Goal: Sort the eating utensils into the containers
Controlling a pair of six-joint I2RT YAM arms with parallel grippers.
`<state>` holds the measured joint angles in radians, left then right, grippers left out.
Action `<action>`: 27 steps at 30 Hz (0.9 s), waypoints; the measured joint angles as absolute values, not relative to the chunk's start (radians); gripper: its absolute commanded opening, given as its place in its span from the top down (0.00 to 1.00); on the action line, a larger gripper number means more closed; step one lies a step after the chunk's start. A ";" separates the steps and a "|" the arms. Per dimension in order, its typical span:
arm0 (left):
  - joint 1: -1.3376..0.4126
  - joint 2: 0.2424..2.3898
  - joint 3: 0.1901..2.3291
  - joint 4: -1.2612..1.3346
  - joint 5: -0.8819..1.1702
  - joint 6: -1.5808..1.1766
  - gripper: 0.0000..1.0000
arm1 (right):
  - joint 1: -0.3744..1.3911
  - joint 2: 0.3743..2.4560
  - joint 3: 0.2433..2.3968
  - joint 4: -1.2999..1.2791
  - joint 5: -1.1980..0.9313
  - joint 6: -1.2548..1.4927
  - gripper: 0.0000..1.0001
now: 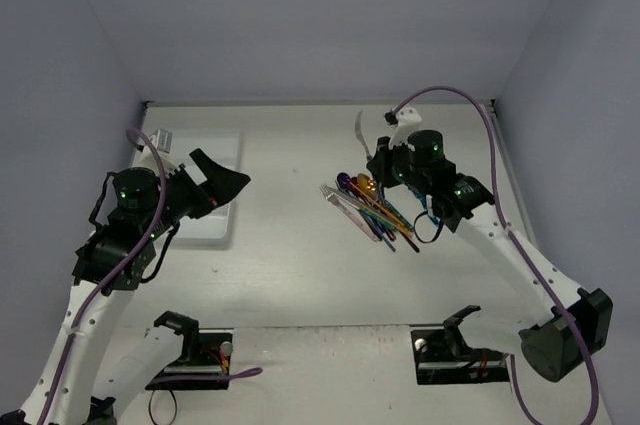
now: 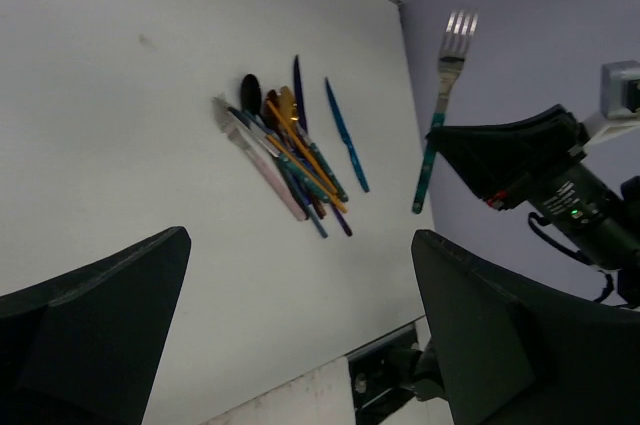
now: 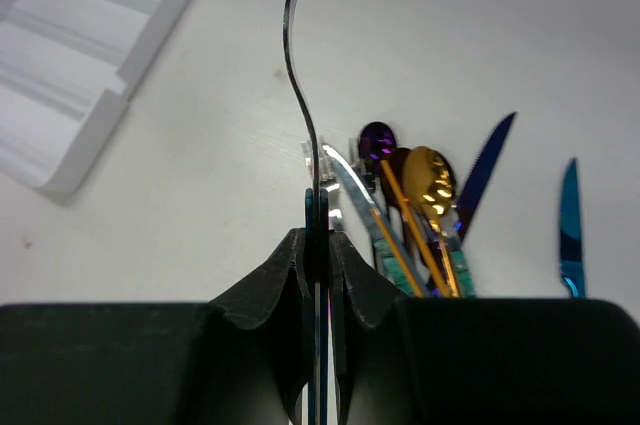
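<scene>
My right gripper (image 1: 384, 159) (image 3: 318, 245) is shut on the teal handle of a silver fork (image 1: 361, 131) (image 3: 294, 65) (image 2: 446, 85), which it holds in the air above the table with the tines pointing up and away. Below it, the other eating utensils (image 1: 374, 209) (image 2: 288, 160) (image 3: 418, 195) lie in a heap: spoons, knives and forks in purple, gold, teal, pink and silver. A blue knife (image 2: 346, 135) (image 3: 570, 225) lies just beside the heap. My left gripper (image 1: 226, 181) (image 2: 300, 237) hangs open and empty over the right edge of the white tray (image 1: 224, 149) (image 3: 80, 55) with its long containers.
Walls close the table in at the back and on both sides. Two black arm bases (image 1: 192, 350) (image 1: 462, 350) sit at the near edge. A purple cable (image 1: 470, 105) loops over the right arm.
</scene>
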<state>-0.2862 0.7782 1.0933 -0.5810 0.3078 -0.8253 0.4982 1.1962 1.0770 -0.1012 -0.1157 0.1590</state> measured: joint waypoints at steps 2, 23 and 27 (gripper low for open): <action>-0.343 0.804 1.082 -0.494 0.287 -0.888 0.09 | 0.536 1.179 1.077 -0.103 -0.136 0.178 1.00; -0.870 1.351 1.346 -0.290 -0.227 -0.992 0.39 | 0.781 1.177 1.079 -0.140 -0.063 0.226 1.00; -0.891 1.362 1.355 -0.299 -0.274 -1.016 0.49 | 0.790 1.177 1.079 -0.142 -0.037 0.217 1.00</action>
<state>-0.8908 1.3616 1.3552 -0.2991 -0.2735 -1.0159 0.7895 1.1770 1.0794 -0.1421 -0.0371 0.2168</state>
